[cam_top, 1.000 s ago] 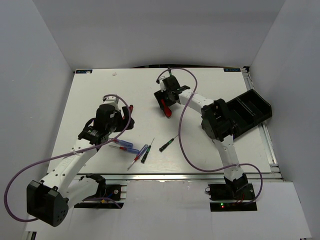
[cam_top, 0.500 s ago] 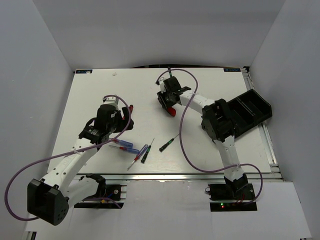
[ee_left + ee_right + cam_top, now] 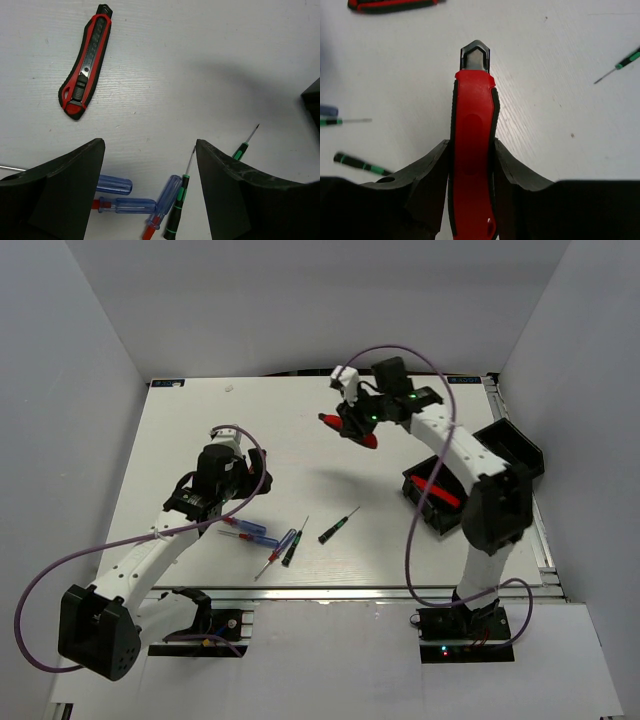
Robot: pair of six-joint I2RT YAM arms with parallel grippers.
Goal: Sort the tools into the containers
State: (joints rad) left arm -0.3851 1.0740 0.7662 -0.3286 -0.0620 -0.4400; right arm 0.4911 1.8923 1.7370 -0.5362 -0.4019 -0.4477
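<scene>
Red knife (image 3: 472, 110) clamped in right end effector (image 3: 470, 146), held aloft; left end effector (image 3: 150, 150) spread wide, empty

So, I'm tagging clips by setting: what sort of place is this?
Likely a robotics lab cell: a white table enclosed by plain white walls, with a left arm and right arm mounted at its near edge.

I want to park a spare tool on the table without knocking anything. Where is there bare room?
Bare: the far left corner of the table, beyond the left gripper; and the near right stretch between the green screwdriver and the bins. Crowded: the near middle, where screwdrivers bunch. The right gripper holds a knife above the far middle.
</scene>
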